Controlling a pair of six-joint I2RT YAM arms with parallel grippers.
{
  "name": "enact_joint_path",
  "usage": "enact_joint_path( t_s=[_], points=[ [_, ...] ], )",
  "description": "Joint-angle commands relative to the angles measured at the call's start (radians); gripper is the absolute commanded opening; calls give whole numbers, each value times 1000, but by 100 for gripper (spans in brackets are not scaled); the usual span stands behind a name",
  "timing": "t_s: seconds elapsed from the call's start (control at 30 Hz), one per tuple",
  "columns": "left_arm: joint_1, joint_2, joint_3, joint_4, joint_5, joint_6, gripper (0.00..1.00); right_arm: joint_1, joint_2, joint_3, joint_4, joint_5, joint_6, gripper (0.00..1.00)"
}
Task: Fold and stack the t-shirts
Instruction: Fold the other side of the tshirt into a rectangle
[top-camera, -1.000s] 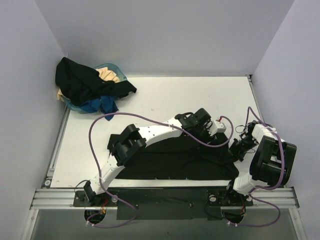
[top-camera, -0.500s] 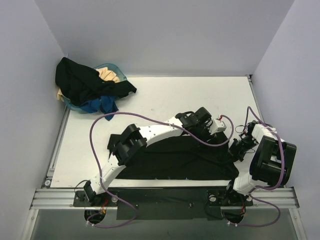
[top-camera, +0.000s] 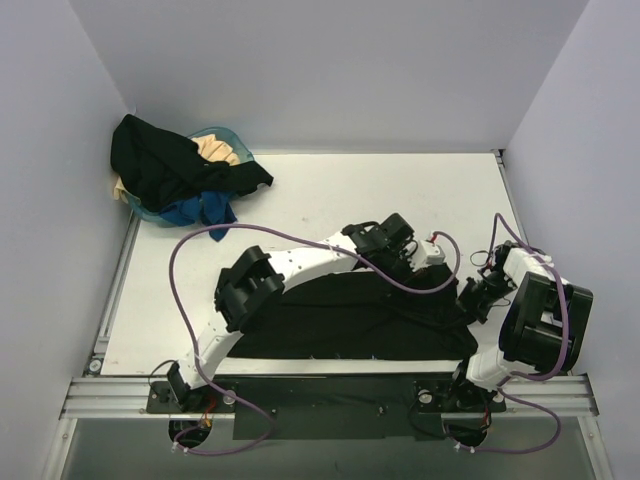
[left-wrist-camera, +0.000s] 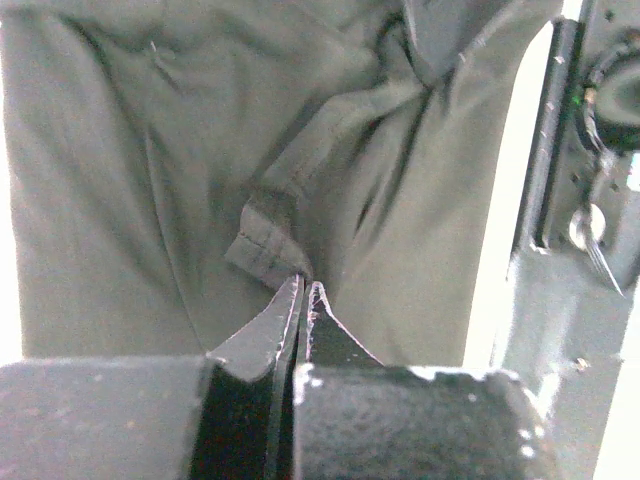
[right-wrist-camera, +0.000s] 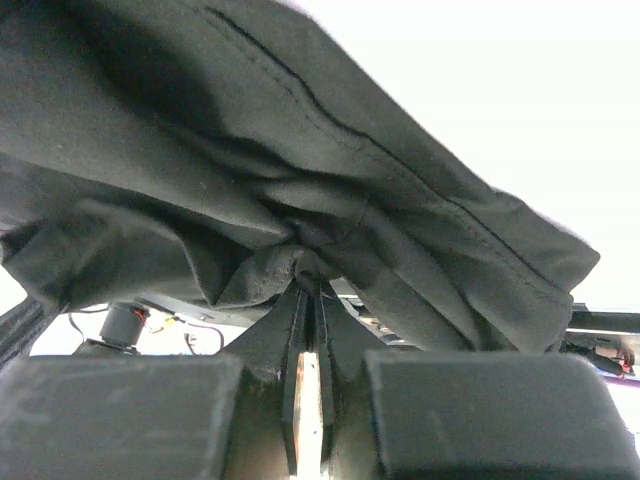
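- On the near half of the desk (top-camera: 330, 200), along its front edge, the black t-shirt (top-camera: 340, 322) lies spread out in a wide, low shape. It has barely shifted over the last second, so the garment is not yet being folded.
- At the far left corner, the pile of other t-shirts (top-camera: 165, 160) sits heaped in and over the teal basket (top-camera: 148, 213), with a cream one (top-camera: 213, 150) and a blue one (top-camera: 195, 210) showing under the black cloth. Nothing there has moved, and all of them are unfolded.
- The left arm (top-camera: 300, 265) reaches across the shirt toward its right side. Its wrist has shifted slightly, and the purple cable (top-camera: 185, 265) has swung wider to the left.
- The right gripper (right-wrist-camera: 311, 283) has not changed. Its jaws are pressed together on a bunched gather of the black cloth at the shirt's right end, and its wrist view shows that cloth hanging in folds over the fingers.
- The left gripper (left-wrist-camera: 303, 288) is where the real change is. A second ago its jaws stood partly apart; now they are closed tip to tip right at a hemmed fold (left-wrist-camera: 262, 240) of the shirt, and they appear to pinch its edge.
- As I read it, both arms now hold the same shirt near its right side. The grasp for this fold seems made, but the next step is probably to open both grippers again. The left pinch looks shallow, at the very tips, so the hem could slip out.
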Motion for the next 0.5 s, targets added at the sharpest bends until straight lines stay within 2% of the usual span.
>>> enact_joint_path(
  t_s=[0.0,0.17,0.3,0.43,0.47],
  points=[
    [21,-193,-123,-9,103,9,0,6,-32,12,-101,-22,-16,0],
    [18,-274,-269,-30,195,56,0,58,3,15,-121,-28,-25,2],
    [7,-241,-337,36,168,79,0,92,57,20,-119,-13,-25,6],
    [5,-214,-351,65,180,101,0,108,25,32,-144,13,-21,21],
    [2,-213,-349,56,186,134,7,112,11,41,-161,15,-21,26]
  ],
)
